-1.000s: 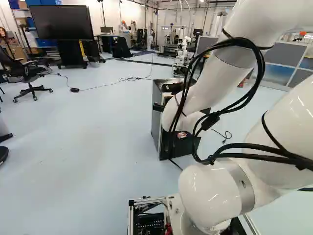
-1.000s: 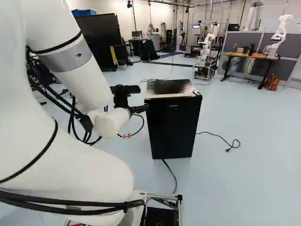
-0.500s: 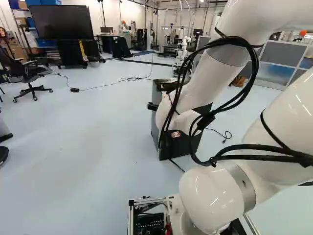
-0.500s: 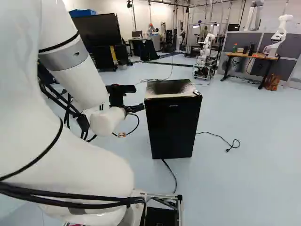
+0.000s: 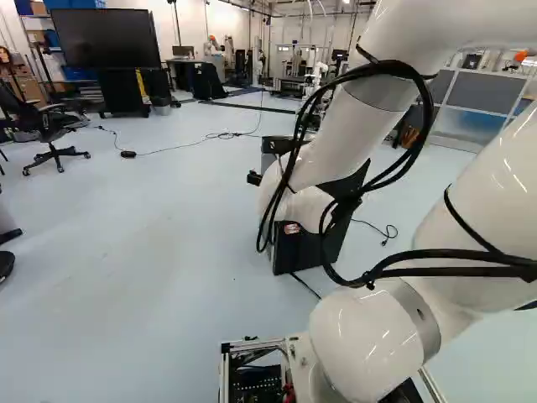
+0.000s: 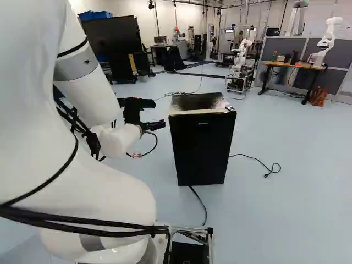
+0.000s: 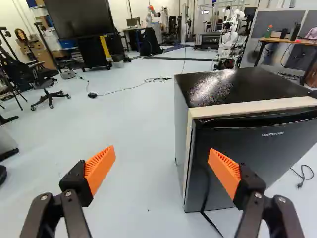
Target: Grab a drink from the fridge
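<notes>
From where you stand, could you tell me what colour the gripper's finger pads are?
Orange pads, best seen in the wrist view.

You have a chair (image 5: 55, 124) near a screen (image 5: 105, 39), a cable (image 5: 225, 135) on the floor (image 5: 151, 269), and a surface (image 6: 297, 65) carrying a bottle (image 7: 269, 31).

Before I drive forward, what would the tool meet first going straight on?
Perhaps the mini fridge's door: the tool has one finger before it, but its open gap faces floor; depth is unclear.
</notes>
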Robot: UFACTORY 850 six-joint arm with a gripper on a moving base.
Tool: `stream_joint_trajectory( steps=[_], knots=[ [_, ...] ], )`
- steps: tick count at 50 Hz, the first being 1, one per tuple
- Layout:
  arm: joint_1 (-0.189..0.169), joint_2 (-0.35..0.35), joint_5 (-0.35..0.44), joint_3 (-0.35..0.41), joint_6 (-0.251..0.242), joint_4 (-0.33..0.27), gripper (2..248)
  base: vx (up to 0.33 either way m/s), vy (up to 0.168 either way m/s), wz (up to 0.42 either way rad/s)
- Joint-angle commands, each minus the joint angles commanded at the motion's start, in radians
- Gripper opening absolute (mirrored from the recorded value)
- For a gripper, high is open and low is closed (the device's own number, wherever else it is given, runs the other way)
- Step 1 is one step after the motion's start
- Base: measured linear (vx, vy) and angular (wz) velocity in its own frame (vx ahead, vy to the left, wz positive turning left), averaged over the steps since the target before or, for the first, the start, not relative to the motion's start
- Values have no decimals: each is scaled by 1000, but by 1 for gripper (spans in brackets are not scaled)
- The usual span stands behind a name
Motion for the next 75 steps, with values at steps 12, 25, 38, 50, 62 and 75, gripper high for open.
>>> stream_joint_trajectory(
  steps=[12,25,38,50,62,75],
  knots=[
    [46,-11,44,-11,0,90,247,0,0,0],
    [95,-53,108,-24,0,184,247,0,0,0],
    [144,-106,172,-39,0,276,247,0,0,0],
    [188,-155,229,-53,0,362,247,0,0,0],
    [233,-205,284,-67,0,448,247,0,0,0],
    [281,-260,335,-83,0,537,247,0,0,0]
  ],
)
